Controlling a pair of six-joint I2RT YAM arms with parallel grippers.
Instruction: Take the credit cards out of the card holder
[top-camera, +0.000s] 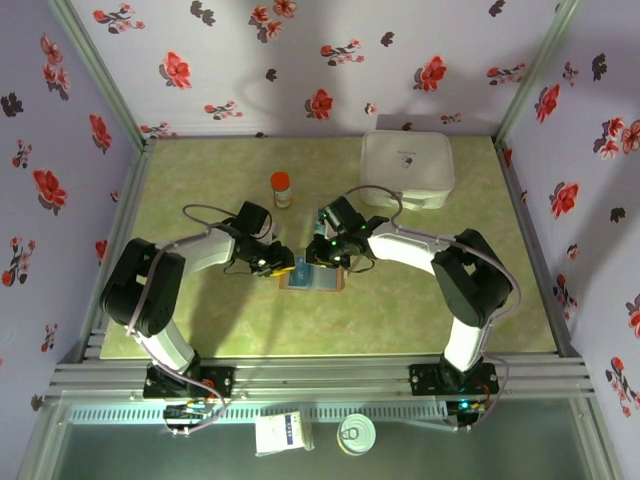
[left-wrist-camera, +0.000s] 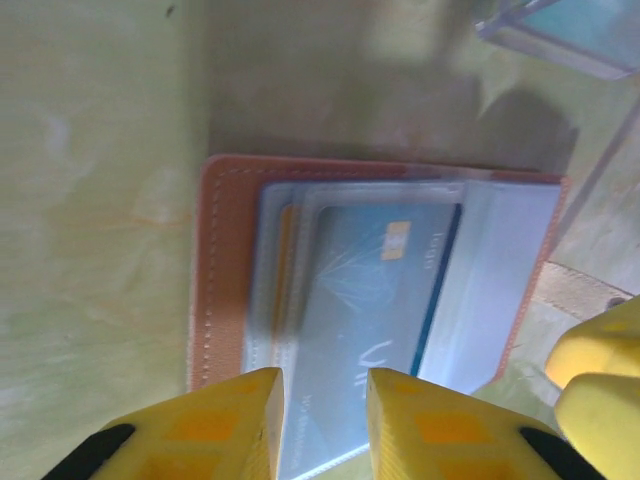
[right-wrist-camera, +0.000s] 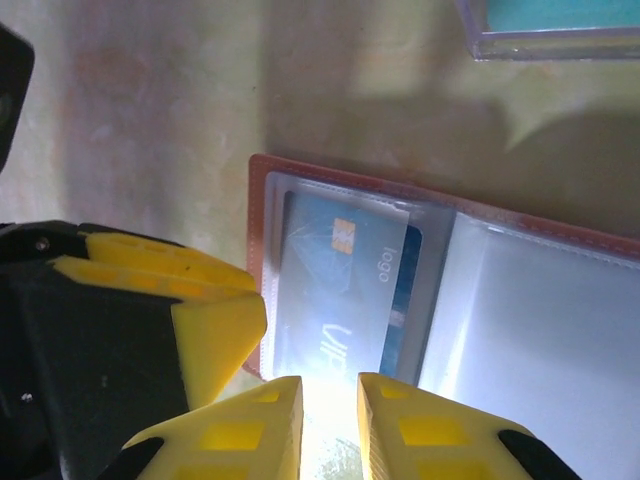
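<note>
Brown leather-like card holder (left-wrist-camera: 215, 290) opened; teal-blue credit cards (left-wrist-camera: 370, 300) sleeved.
Cards, presumably stiff and slick, to be pinched edgewise; left gripper (left-wrist-camera: 322, 420), right gripper (right-wrist-camera: 330, 420) set narrow, hold indiscernible.

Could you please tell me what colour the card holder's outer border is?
Reddish brown card holder border with pale stitching, clearest in the left wrist view.
</note>
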